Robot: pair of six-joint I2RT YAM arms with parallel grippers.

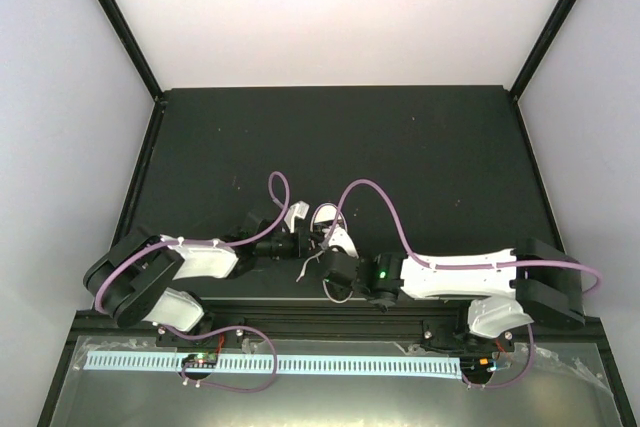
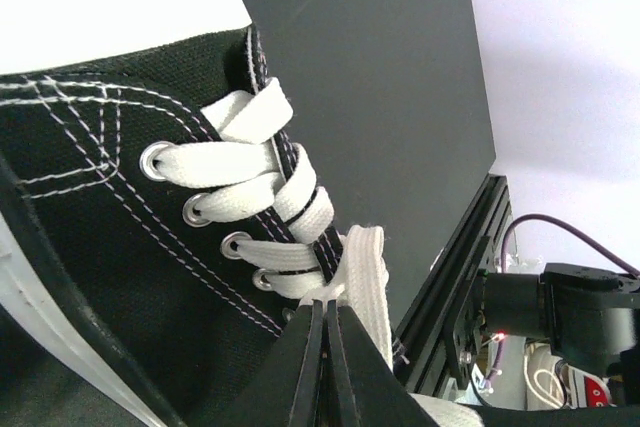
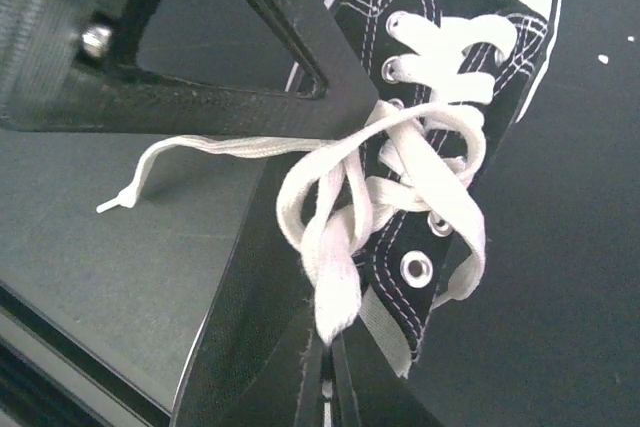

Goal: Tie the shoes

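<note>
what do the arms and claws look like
The left arm and right arm have white shells over black joints. A purple cable loops along each, and a green light glows near the right wrist. The left claw and right claw are black, with slim fingers tapering to narrow tips.

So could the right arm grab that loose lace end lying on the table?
Probably not as things stand. The right gripper is shut on a loop of lace, and the left gripper lies close alongside the loose end. It would have to let go first.
</note>
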